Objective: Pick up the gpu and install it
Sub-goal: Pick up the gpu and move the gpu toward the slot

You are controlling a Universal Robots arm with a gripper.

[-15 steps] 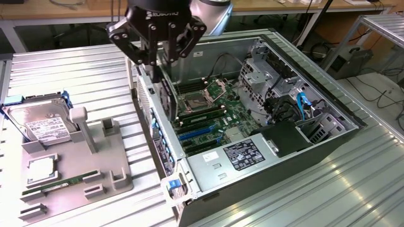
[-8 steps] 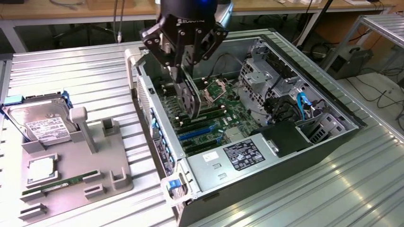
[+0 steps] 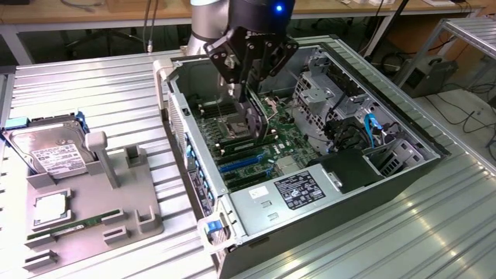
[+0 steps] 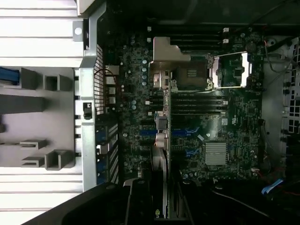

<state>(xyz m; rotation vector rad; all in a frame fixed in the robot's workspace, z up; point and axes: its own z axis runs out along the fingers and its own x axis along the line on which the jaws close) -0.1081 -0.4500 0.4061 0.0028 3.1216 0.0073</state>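
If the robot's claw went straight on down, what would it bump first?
Probably the green motherboard inside the open grey computer case; the thin black gpu card held in the gripper would touch it first, though depth is unclear.

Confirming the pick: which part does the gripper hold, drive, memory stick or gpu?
The gpu: thin black card in the gripper; hard drive and memory stick sit aside.

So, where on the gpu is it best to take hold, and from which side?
Probably by its upper long edge, from above, as the pincer grips it now: the gpu is thin and flat, hanging on edge over the motherboard, so the jaws meet its broad faces and the lower edge is free.
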